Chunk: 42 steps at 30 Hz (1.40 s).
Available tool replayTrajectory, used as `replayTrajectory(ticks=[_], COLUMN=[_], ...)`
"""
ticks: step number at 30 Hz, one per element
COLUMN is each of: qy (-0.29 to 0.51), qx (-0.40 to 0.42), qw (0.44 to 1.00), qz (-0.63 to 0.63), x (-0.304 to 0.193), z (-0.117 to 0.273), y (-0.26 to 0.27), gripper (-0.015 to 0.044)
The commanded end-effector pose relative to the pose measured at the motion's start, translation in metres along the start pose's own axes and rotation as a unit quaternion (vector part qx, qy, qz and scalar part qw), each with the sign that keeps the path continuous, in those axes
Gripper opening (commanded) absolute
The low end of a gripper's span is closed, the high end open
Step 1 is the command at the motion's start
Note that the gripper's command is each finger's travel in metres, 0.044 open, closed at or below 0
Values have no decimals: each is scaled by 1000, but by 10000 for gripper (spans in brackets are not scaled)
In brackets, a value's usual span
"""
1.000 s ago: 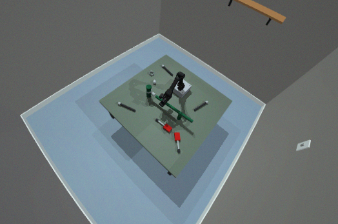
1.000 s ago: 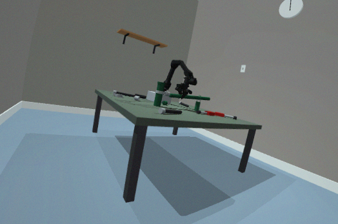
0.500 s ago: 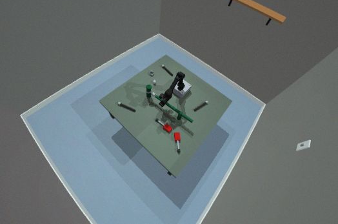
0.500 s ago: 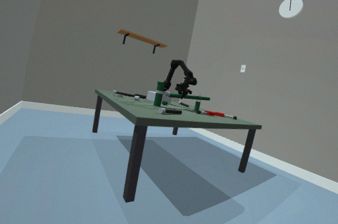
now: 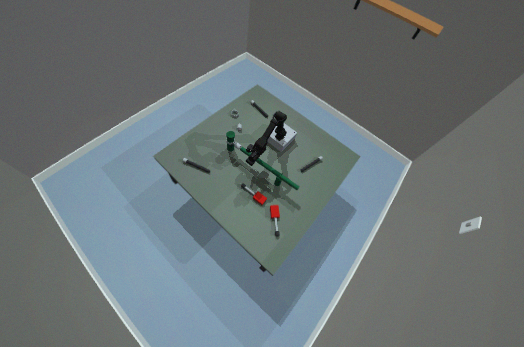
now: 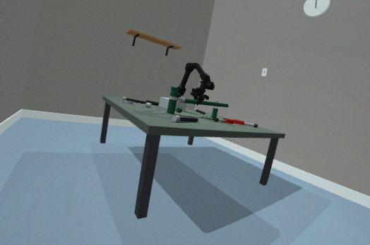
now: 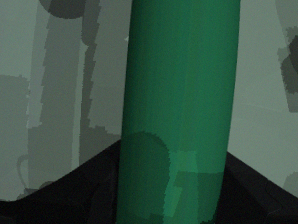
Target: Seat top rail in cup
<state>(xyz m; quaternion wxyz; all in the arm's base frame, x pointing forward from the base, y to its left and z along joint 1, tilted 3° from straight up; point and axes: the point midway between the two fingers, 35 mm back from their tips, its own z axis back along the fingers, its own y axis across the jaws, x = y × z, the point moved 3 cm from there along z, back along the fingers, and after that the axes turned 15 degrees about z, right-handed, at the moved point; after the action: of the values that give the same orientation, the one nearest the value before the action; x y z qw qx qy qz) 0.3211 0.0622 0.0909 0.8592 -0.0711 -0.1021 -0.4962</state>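
Observation:
The green rail (image 5: 286, 179) (image 6: 220, 104) (image 7: 180, 75) lies nearly level above the table, from the big post to over the small post (image 5: 277, 182) (image 6: 215, 114). The loop cap there is too small to make out. My gripper (image 5: 253, 156) (image 6: 200, 101) (image 7: 168, 151) is shut on the rail, on the stretch nearer the big post. The big green post (image 5: 230, 147) (image 6: 171, 108) stands upright, its light band (image 6: 174, 98) high up near the cap. The pale rail-end cup (image 5: 237, 145) (image 6: 181, 100) points toward the rail. The rail's cut end is at the cup; how deep it sits is hidden.
Two red-handled tools (image 5: 259, 198) (image 5: 275, 211) lie beyond the small post. Dark rods with light ends (image 5: 196, 165) (image 5: 259, 108) (image 5: 311, 164) lie around. Small grey fittings (image 5: 235, 113) (image 5: 239, 127) lie behind the big post. The white base block (image 5: 283, 141) stands under the arm.

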Motion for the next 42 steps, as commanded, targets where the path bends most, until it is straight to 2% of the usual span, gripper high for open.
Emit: replayTrajectory(ticks=[1, 18, 42], qy=[-4, -1, 2], qx=[8, -1, -1], qw=[1000, 1000, 1000], qz=[-3, 1, 1], x=[4, 20, 17], z=[5, -7, -5], y=[5, -5, -4], gripper=[0, 0, 0])
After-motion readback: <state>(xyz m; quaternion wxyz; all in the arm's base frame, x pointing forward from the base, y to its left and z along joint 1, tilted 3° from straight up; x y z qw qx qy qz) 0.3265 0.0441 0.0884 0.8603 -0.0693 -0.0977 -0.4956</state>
